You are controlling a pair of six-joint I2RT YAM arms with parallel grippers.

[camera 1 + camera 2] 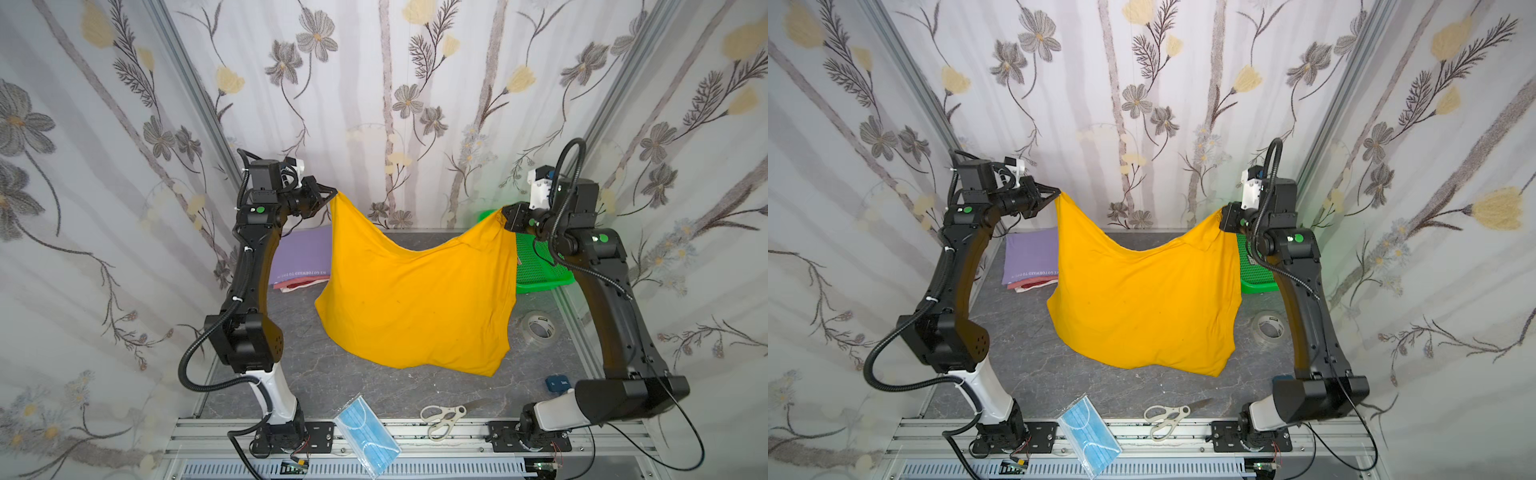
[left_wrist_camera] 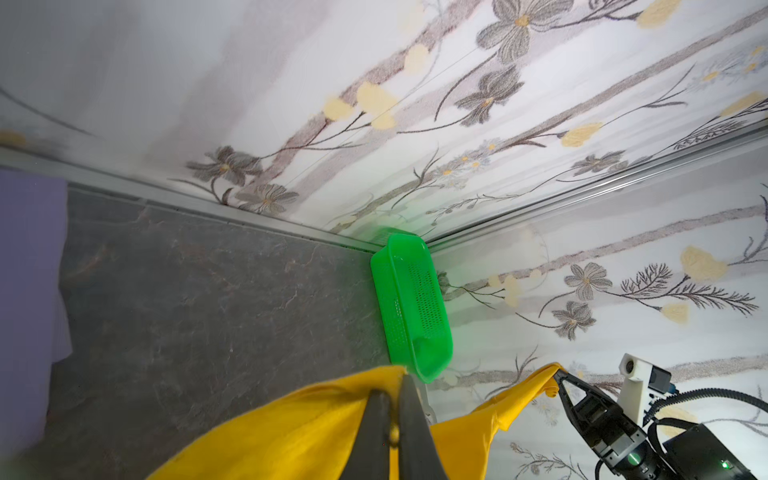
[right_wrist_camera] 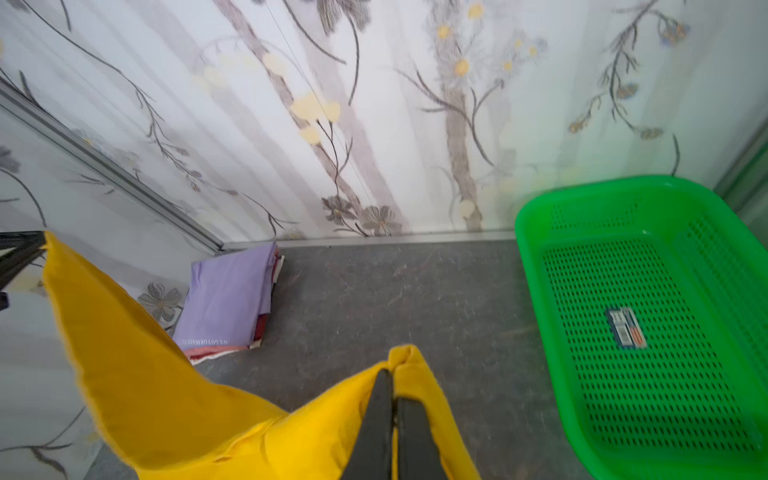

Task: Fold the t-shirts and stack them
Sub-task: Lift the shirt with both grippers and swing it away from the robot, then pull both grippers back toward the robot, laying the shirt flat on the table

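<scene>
A mustard-yellow t-shirt (image 1: 415, 299) (image 1: 1142, 299) hangs spread between my two raised grippers, sagging in the middle, its lower edge resting on the dark tabletop. My left gripper (image 1: 333, 194) (image 1: 1057, 192) (image 2: 395, 388) is shut on one upper corner. My right gripper (image 1: 503, 216) (image 1: 1222, 216) (image 3: 392, 376) is shut on the other upper corner, cloth bunched around its fingertips. At the back left lies a folded pile: a lilac t-shirt (image 1: 301, 257) (image 1: 1030, 257) (image 3: 228, 299) with white lettering on top of thin pink/red and white ones (image 3: 220, 353).
A green mesh basket (image 1: 536, 266) (image 1: 1254, 270) (image 2: 411, 307) (image 3: 648, 324) stands at the back right with a small label inside. A tape roll (image 1: 538, 328), a small blue object (image 1: 557, 384), scissors (image 1: 442, 417) and a blue face mask (image 1: 365, 436) lie toward the front.
</scene>
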